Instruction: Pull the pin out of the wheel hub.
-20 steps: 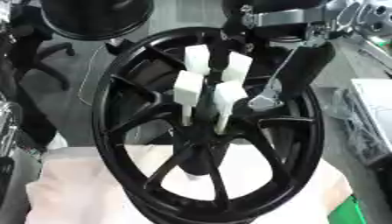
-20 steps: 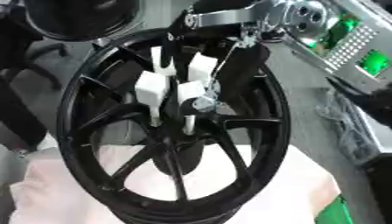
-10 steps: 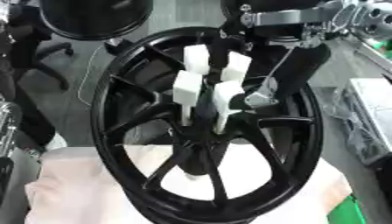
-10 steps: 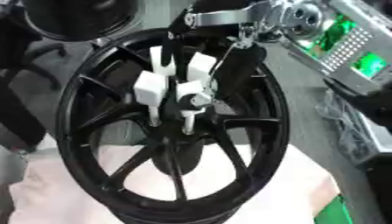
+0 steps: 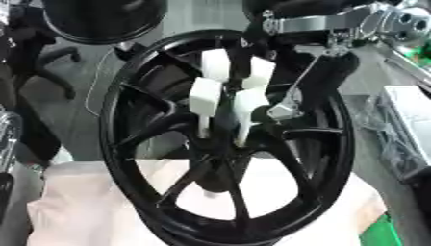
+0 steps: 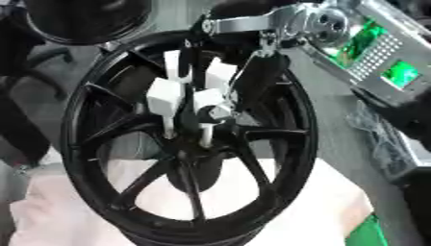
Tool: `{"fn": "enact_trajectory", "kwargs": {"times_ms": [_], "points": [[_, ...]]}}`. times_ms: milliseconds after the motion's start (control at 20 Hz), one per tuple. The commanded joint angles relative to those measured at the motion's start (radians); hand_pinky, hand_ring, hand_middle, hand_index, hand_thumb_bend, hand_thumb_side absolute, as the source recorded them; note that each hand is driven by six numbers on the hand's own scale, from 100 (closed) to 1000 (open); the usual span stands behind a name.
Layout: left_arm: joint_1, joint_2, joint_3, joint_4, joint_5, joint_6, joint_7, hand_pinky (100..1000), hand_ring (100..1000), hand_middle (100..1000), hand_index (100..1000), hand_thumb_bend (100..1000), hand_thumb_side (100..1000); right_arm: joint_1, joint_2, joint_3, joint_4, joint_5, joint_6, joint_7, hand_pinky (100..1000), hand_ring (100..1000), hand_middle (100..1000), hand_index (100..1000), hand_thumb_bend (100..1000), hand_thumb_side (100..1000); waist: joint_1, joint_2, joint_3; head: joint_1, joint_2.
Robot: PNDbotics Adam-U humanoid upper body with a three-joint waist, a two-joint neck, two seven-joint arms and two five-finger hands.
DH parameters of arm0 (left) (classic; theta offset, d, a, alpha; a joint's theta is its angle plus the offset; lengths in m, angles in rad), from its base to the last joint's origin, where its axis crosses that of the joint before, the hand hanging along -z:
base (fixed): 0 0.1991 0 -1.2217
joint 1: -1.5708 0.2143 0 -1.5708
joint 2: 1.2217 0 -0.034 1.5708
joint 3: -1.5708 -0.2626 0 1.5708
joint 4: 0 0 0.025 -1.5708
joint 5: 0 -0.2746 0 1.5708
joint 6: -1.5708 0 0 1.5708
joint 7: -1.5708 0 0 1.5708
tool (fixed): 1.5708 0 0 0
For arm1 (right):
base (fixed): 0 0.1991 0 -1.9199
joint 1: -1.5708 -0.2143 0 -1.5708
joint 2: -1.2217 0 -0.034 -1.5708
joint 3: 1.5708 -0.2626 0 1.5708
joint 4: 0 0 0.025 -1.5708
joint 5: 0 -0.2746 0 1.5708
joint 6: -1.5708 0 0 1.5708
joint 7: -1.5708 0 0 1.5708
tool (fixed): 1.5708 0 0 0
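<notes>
Left eye view: the right hand (image 5: 232, 93), with black fingers, is curled around the white-topped pin at the flat-lying black spoked wheel hub (image 5: 221, 158).

The right hand (image 5: 229, 93) has black fingers; above the wheel (image 5: 328, 158), its arm is silver metal with round joints.

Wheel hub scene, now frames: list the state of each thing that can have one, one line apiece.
Wheel: lying flat, above a pale cloth.
Right hand: black fingers around a white-topped pin at the hub.
Pin: white-topped, standing in the hub.
Left hand: not in view.
</notes>
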Motion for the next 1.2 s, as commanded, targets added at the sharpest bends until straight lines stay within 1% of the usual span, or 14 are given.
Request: {"fn": "enact_trajectory", "kwargs": {"times_ms": [50,750,1200], "points": [[-0.012,0.022,0.000,-0.018,0.002,0.000,-0.003,736,807,818,697,486,572,-0.014,-0.008,-0.006,0.007,0.009,-0.003,0.008,100,114,595,715,440,200,0.005,-0.019,-0.001,0.000,0.002],[-0.012,0.020,-0.002,-0.017,0.003,0.001,-0.007,736,808,818,697,484,573,-0.008,-0.002,0.000,0.031,0.028,-0.015,0.010,100,116,618,722,434,181,0.005,-0.019,0.002,-0.001,0.000],[-0.014,0.018,-0.004,-0.018,0.004,0.001,-0.009,736,808,815,697,483,574,-0.005,0.004,0.002,0.046,0.043,-0.018,0.012,100,109,613,718,430,180,0.007,-0.015,0.005,-0.004,0.001]]}}
